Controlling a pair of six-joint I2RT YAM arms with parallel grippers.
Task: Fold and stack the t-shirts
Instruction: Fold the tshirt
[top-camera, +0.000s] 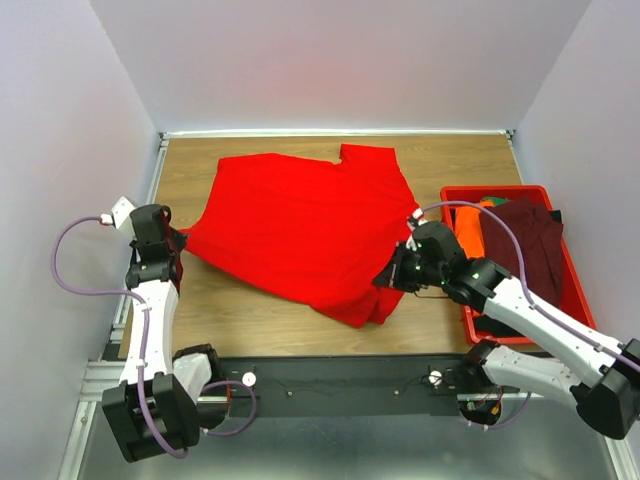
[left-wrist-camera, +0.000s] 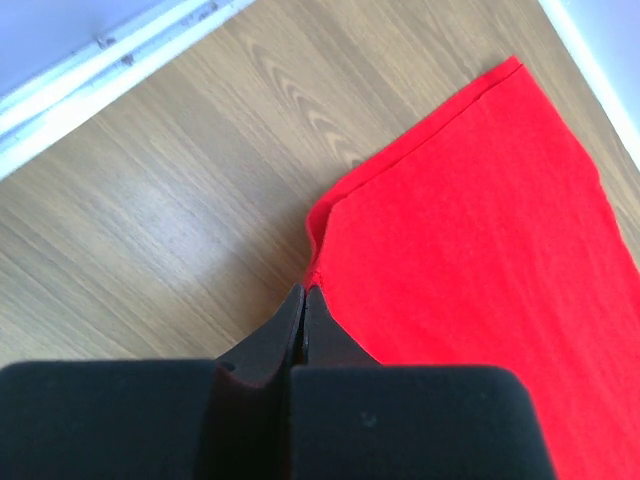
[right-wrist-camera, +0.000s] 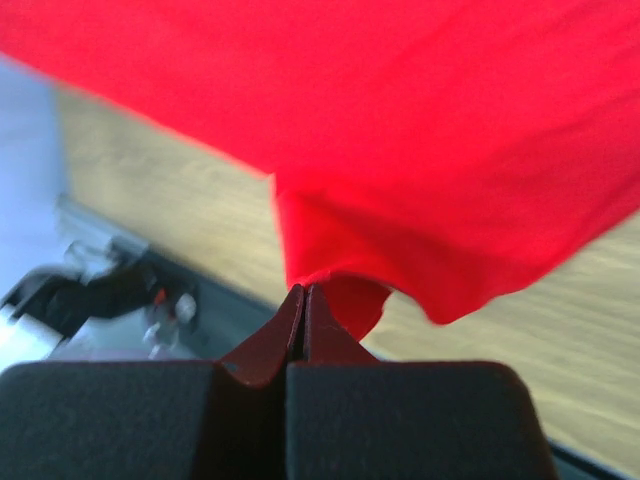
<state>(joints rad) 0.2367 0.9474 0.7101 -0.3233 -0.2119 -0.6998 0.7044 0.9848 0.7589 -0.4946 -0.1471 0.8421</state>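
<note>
Both of my claws are closed tight, no gap showing between the fingers, and each has a pinch of the same red t-shirt. My left claw sits well above the wood and grips the very corner of the cloth, where two hemmed edges meet; from that corner the shirt fans away toward the upper right of the left wrist view, lifted off the table near my claw. My right claw holds a bunched fold of the opposite edge; in its own view the cloth billows above the fingertips with the wood blurred beneath, so I judge that this side is raised off the surface, though the blur leaves me unsure how far.

Seen from above, the left claw is at the middle left of the frame and the right claw just right of centre, lower down; the line between them runs nearly level, and almost all of the shirt lies on the upper side of that line, reaching toward the top centre of the frame; only a small drooping flap hangs below the right claw. That is what the next move depends on, in my judgement: the cloth is spanned between my two grips, so both arms must travel together and in step, or the span will sag or pull from one grip.

Further right, at the right edge of the frame, the red bin holds an orange shirt and a maroon shirt, both unfolded and untouched.
</note>
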